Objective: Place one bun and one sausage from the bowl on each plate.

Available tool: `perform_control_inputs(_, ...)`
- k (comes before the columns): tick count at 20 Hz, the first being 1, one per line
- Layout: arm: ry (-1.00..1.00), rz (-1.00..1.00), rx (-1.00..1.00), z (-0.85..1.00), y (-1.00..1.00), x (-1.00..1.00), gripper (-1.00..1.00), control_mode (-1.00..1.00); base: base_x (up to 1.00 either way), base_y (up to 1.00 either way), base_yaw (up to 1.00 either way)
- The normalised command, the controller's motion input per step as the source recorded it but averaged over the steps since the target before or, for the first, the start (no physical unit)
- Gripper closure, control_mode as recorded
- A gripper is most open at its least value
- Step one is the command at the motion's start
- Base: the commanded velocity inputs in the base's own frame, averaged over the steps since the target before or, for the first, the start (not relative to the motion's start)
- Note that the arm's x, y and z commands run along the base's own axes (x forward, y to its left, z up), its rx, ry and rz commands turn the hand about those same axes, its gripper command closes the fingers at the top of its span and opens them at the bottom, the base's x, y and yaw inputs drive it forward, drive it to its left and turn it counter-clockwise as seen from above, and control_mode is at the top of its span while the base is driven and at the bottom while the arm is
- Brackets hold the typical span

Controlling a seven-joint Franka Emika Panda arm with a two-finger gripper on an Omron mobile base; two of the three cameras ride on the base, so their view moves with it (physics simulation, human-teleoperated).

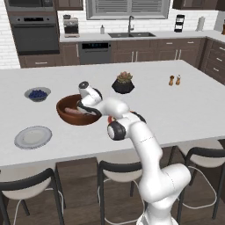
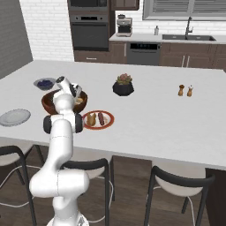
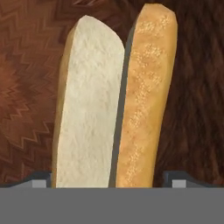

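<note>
Hand view: the bun (image 3: 116,105) lies split lengthwise on the dark wood of the bowl (image 3: 26,87), pale cut face at 9 o'clock, seeded crust at 3 o'clock.
Claw (image 3: 111,179): low over the bun, its 2 tips standing wide at either side of the bun's near end; nothing held yet, and whether the pads touch the bread I cannot tell.
Bowl: on the worktop (image 1: 184,110), in the left base view (image 1: 77,110) at 9 o'clock from the arm, with 1 sausage (image 1: 72,111) lying inside.
Orange plate (image 2: 98,119): in the right base view, just beside the bowl at 3 o'clock, already carrying 1 bun and 1 sausage.
Grey plate (image 1: 33,137): bare, at 7 o'clock from the bowl.
Step in hand: grasping the second bun, by my reading.
Next move: close squarely across both halves so they stay together, lift clear of the rim, then carry toward the grey plate.
</note>
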Motion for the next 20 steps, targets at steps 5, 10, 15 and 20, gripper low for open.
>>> perform_control_inputs(5, 0.00, 0.02, 0.00, 0.00, 0.00, 0.05, -1.00, -1.00, 0.00, 0.00, 0.00)
perform_control_inputs(10, 0.00, 0.00, 0.00, 0.00, 0.00, 0.00, -1.00, -1.00, 0.00, 0.00, 0.00)
perform_control_inputs(15, 0.00, 0.00, 0.00, 0.00, 0.00, 0.00, 1.00, -1.00, 0.00, 0.00, 0.00)
perform_control_inputs(20, 0.00, 0.00, 0.00, 0.00, 0.00, 0.00, 1.00, -1.00, 0.00, 0.00, 0.00)
